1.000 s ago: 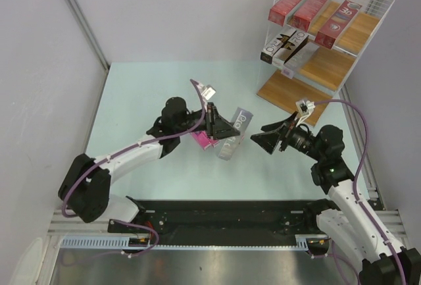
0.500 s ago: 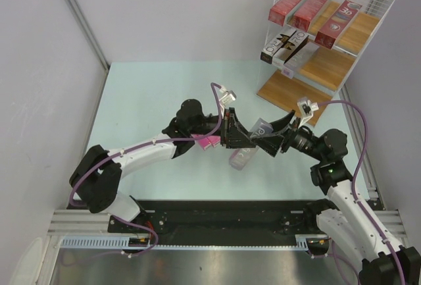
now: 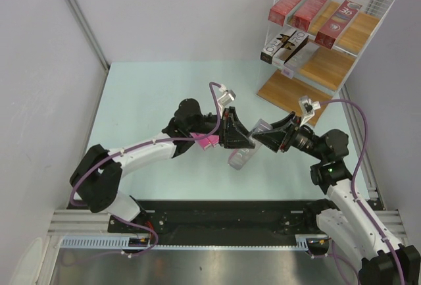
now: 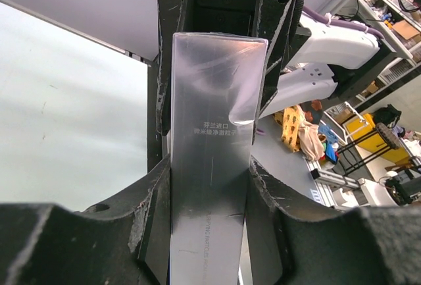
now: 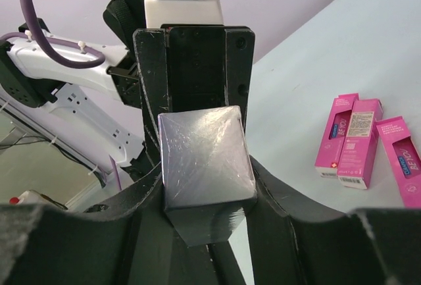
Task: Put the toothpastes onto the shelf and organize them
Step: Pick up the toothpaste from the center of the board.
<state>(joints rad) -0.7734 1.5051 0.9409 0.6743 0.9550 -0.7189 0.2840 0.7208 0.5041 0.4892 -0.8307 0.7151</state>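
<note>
One silver-grey toothpaste (image 3: pixel 241 158) hangs above the table centre, held between both grippers. My left gripper (image 3: pixel 237 141) is shut on its long sides (image 4: pixel 214 133). My right gripper (image 3: pixel 263 137) is shut on its far end, whose square face (image 5: pixel 204 156) fills the right wrist view, with both pads pressed on it. Pink toothpastes (image 3: pixel 207 141) lie on the table under the left arm (image 5: pixel 358 141). On the shelf (image 3: pixel 332 68) at the far right, three dark red toothpastes (image 3: pixel 312 7) lie on the top board and two black-and-white ones and a silver-grey one (image 3: pixel 286 48) on the middle board.
The shelf's bottom board (image 3: pixel 283 91) is bare. A purple cable (image 3: pixel 348 110) arcs over the right arm. A grey wall post (image 3: pixel 79 18) stands at the far left, and the black base rail (image 3: pixel 223 222) runs along the near edge.
My left arm carried the silver-grey toothpaste to the right, up to the right gripper. The right gripper, wide open a second ago, has closed on the carton's end.
</note>
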